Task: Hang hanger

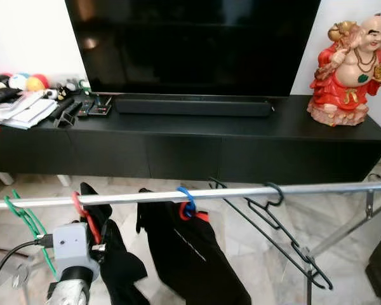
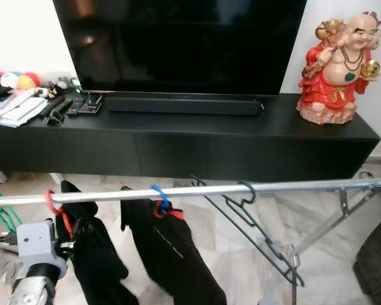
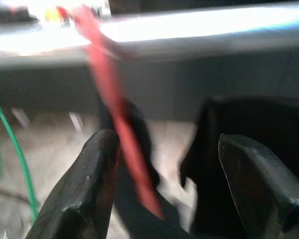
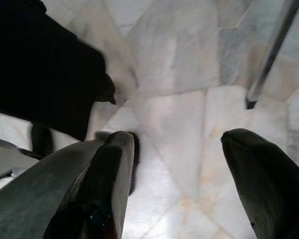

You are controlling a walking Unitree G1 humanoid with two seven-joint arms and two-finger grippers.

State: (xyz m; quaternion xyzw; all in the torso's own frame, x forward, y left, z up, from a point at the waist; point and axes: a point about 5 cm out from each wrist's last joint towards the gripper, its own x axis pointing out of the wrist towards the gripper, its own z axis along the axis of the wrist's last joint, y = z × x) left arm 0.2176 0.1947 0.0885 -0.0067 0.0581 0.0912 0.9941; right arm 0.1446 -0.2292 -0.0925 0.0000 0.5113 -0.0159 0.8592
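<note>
Closest to my eyes is my own left wrist, the grey camera block [image 1: 71, 248] on the silver arm, raised just below the steel drying rail [image 1: 241, 191]. My left gripper [image 3: 164, 189] sits released, its two black fingers spread wide with the red hanger [image 1: 82, 215] running between them; the wrist view is blurred, and I cannot tell whether either pad is touching the red plastic, though it looks free of both. That red hanger's hook is already over the rail, with a black garment [image 1: 114, 254] hanging from it (so to my judgement the hanging itself is done). Along the same rail to my right come a blue-hooked hanger [image 1: 187, 202] carrying another black garment [image 1: 193, 254], then a bare black wire hanger [image 1: 282, 232] hooked on and tilted down towards the rack's leg; to my left a green hanger [image 1: 26, 219] hangs at the rail's end. My right gripper [image 4: 174, 184] hangs idle over the marble floor [image 4: 189, 59], fingers apart and holding nothing. Beyond the rack stand the black TV console [image 1: 190, 143], the television [image 1: 190, 44], a soundbar [image 1: 192, 107] and a red laughing Buddha figurine [image 1: 348, 63]. What I reckon is left: draw my left arm back clear of the rail without snagging the hook or garment.
</note>
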